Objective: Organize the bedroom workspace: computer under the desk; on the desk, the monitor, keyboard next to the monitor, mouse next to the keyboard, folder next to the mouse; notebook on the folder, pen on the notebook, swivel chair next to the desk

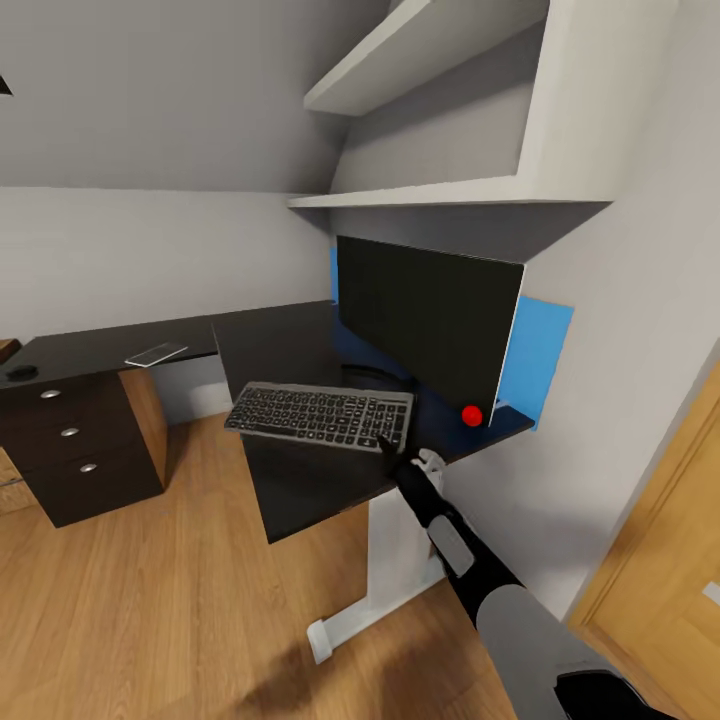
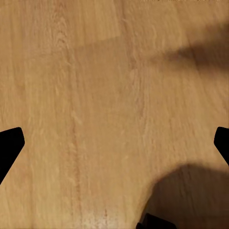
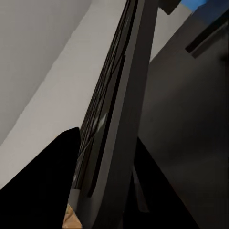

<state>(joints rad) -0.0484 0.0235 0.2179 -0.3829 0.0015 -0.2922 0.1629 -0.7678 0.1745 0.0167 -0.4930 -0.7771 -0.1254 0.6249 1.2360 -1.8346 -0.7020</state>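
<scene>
The grey keyboard (image 1: 320, 415) with dark keys hangs slightly tilted over the front part of the glossy black desk (image 1: 300, 485). My right gripper (image 1: 388, 445) is shut on its near right corner. In the right wrist view the keyboard (image 3: 121, 109) runs edge-on between the two black fingers (image 3: 43, 186). The black monitor (image 1: 425, 320) stands on the desk just behind the keyboard, with a red dot (image 1: 472, 415) at its lower corner. My left gripper (image 2: 114, 148) is open above bare wooden floor, its fingertips (image 2: 9, 145) spread wide apart.
Black drawers (image 1: 75, 450) with silver knobs sit under the desk's left wing. A flat clear object (image 1: 155, 354) and a small black disc (image 1: 22, 373) lie on that wing. White shelves (image 1: 450, 190) hang over the monitor, a blue panel (image 1: 540, 350) behind it. A wooden door (image 1: 670, 560) is at right.
</scene>
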